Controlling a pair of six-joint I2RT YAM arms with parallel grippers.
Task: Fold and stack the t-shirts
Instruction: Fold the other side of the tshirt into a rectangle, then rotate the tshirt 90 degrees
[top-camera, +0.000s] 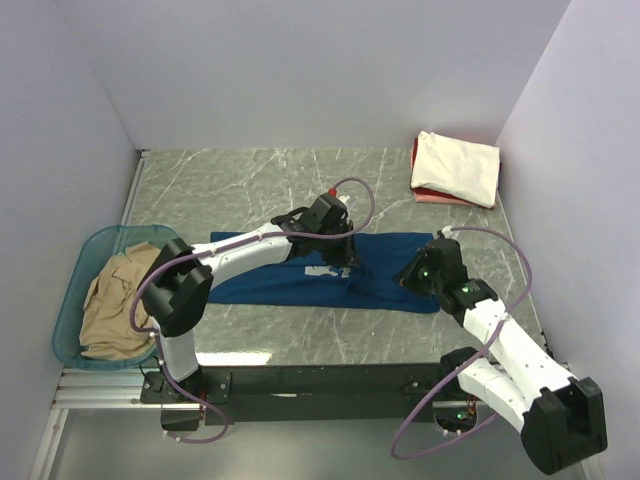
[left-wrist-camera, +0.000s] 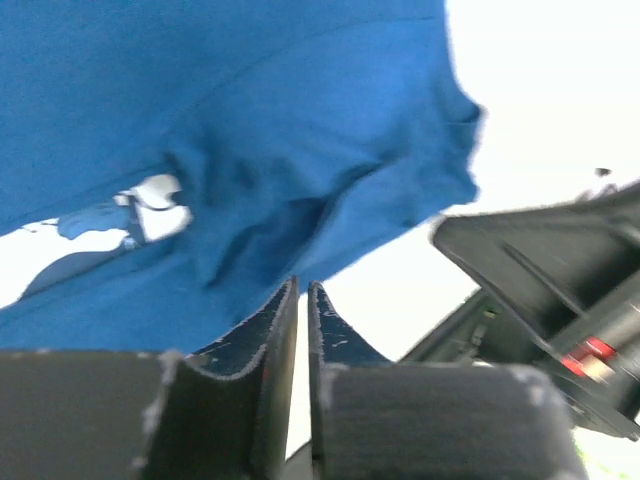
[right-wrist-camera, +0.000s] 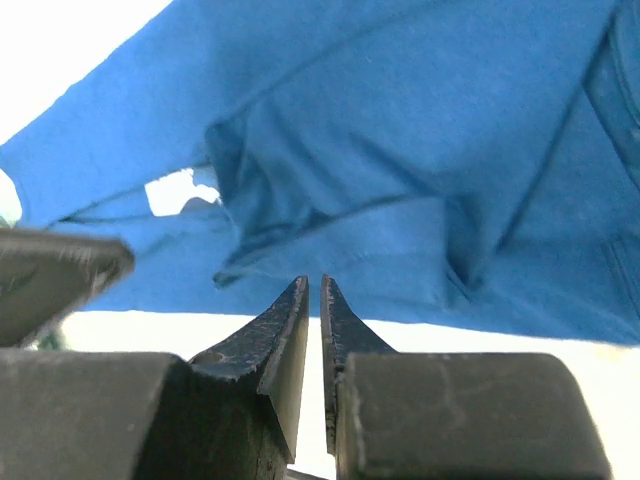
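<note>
A navy blue t-shirt (top-camera: 290, 278) lies folded into a long strip across the middle of the table, a bit of its pale print (left-wrist-camera: 150, 200) showing. My left gripper (top-camera: 345, 262) is above the strip, past its middle. In the left wrist view its tips (left-wrist-camera: 303, 285) stand a narrow slit apart, clear of the creased cloth. My right gripper (top-camera: 408, 280) is at the strip's right end, its tips (right-wrist-camera: 311, 280) likewise nearly together in the air above the shirt. A cream t-shirt (top-camera: 457, 168) lies folded on a red one (top-camera: 428, 195) at the back right.
A translucent teal tub (top-camera: 72, 290) stands at the left edge with a crumpled tan t-shirt (top-camera: 115, 300) in it. White walls close in the table on the left, back and right. The right arm (left-wrist-camera: 560, 300) shows close by in the left wrist view.
</note>
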